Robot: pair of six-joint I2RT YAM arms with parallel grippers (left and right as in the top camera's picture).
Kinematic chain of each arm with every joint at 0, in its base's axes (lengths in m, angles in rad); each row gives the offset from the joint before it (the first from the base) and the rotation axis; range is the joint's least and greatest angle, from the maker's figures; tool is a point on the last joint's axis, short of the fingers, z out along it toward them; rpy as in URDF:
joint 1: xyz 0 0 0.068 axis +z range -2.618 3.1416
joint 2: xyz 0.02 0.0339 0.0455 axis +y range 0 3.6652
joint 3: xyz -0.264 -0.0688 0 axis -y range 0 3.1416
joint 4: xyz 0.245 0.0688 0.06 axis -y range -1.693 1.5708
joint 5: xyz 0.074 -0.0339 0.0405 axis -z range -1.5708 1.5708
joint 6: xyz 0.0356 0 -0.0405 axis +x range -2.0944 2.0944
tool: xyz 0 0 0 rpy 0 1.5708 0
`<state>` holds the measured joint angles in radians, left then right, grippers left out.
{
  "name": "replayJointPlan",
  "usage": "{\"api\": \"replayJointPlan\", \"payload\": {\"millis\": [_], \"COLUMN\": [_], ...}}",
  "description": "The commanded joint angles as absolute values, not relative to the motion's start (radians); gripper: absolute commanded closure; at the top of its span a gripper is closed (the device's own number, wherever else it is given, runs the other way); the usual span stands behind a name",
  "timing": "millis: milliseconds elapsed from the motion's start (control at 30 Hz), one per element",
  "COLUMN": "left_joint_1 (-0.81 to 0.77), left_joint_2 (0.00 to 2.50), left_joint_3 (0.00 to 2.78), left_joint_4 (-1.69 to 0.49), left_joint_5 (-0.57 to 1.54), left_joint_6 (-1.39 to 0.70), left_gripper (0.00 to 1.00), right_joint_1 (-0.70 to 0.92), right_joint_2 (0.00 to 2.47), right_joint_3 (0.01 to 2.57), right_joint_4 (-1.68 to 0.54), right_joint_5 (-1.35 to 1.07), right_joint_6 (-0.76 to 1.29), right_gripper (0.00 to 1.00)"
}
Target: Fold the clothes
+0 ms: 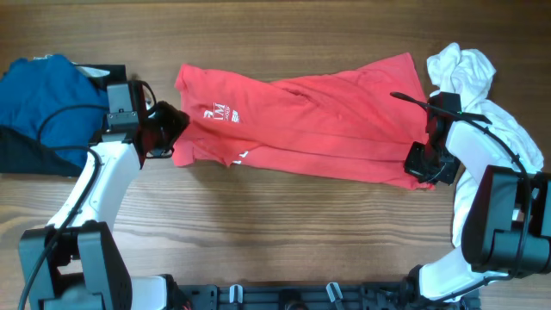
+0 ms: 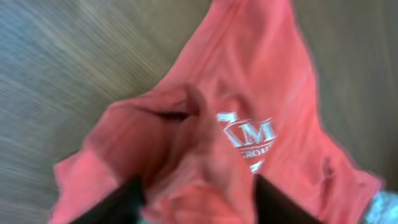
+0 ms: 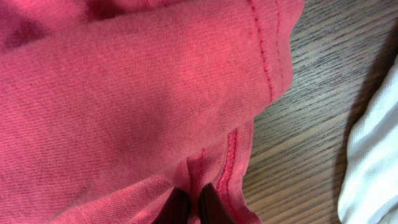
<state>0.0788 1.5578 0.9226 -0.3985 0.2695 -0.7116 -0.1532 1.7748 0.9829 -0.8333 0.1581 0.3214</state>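
A red T-shirt [image 1: 301, 120] with white lettering lies lengthwise across the table, partly folded. My left gripper [image 1: 168, 129] is at its left end. In the left wrist view its fingers [image 2: 196, 199] are half open at the red T-shirt [image 2: 249, 74] near the white print [image 2: 249, 137]. My right gripper [image 1: 422, 165] is at the shirt's lower right corner. In the right wrist view its fingers [image 3: 194, 208] are pinched on a fold of the red T-shirt [image 3: 124, 93] beside the hem. A white garment [image 1: 473, 86] lies at the right, a blue one [image 1: 43, 95] at the left.
A black garment [image 1: 26, 155] lies under the blue one at the left edge. The white garment also shows in the right wrist view [image 3: 373, 162]. Bare wooden table [image 1: 275, 232] runs in front of the shirt.
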Motion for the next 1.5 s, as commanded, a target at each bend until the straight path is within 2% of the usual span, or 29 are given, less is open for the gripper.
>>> {"api": "replayJointPlan", "payload": {"millis": [0, 167, 333, 700, 833, 900, 933, 967, 1167, 1267, 1467], "left_joint_1": [0.07, -0.059, -0.234, -0.306, -0.306, -0.306, -0.306, -0.306, -0.306, -0.306, -0.308], "left_joint_2": [1.547, 1.531, 1.542, 1.699, 1.71, 1.711, 1.711, 1.71, 1.603, 1.526, 1.613], "left_joint_3": [0.935, 0.935, 0.923, 0.887, 0.887, 0.887, 0.887, 0.887, 0.904, 0.904, 0.904], "left_joint_4": [-0.456, -0.506, -0.552, -0.467, -0.459, -0.46, -0.46, -0.459, -0.449, -0.303, -0.194], "left_joint_5": [0.239, 0.224, 0.099, 0.077, 0.077, 0.077, 0.077, 0.077, 0.178, 0.311, 0.326], "left_joint_6": [-0.599, -0.373, -0.295, -0.295, -0.295, -0.295, -0.295, -0.295, -0.295, -0.324, -0.376], "left_gripper": [0.31, 0.36, 0.53, 0.53, 0.77, 0.82, 0.92, 0.96, 0.96, 0.96, 0.96], "right_joint_1": [-0.157, -0.157, -0.157, -0.157, -0.157, -0.157, -0.157, -0.157, -0.157, -0.157, -0.157], "right_joint_2": [1.794, 1.794, 1.794, 1.794, 1.794, 1.794, 1.794, 1.794, 1.794, 1.794, 1.794], "right_joint_3": [0.962, 0.962, 0.962, 0.962, 0.962, 0.962, 0.962, 0.962, 0.962, 0.962, 0.962], "right_joint_4": [-0.812, -0.816, -0.816, -0.821, -0.821, -0.82, -0.82, -0.82, -0.82, -0.816, -0.816], "right_joint_5": [0.175, 0.171, 0.163, 0.163, 0.159, 0.159, 0.159, 0.159, 0.157, 0.157, 0.157], "right_joint_6": [0.34, 0.34, 0.339, 0.336, 0.337, 0.337, 0.336, 0.337, 0.336, 0.337, 0.337], "right_gripper": [0.96, 0.96, 0.96, 0.96, 0.96, 0.96, 0.96, 0.96, 0.96, 0.96, 0.96]}}
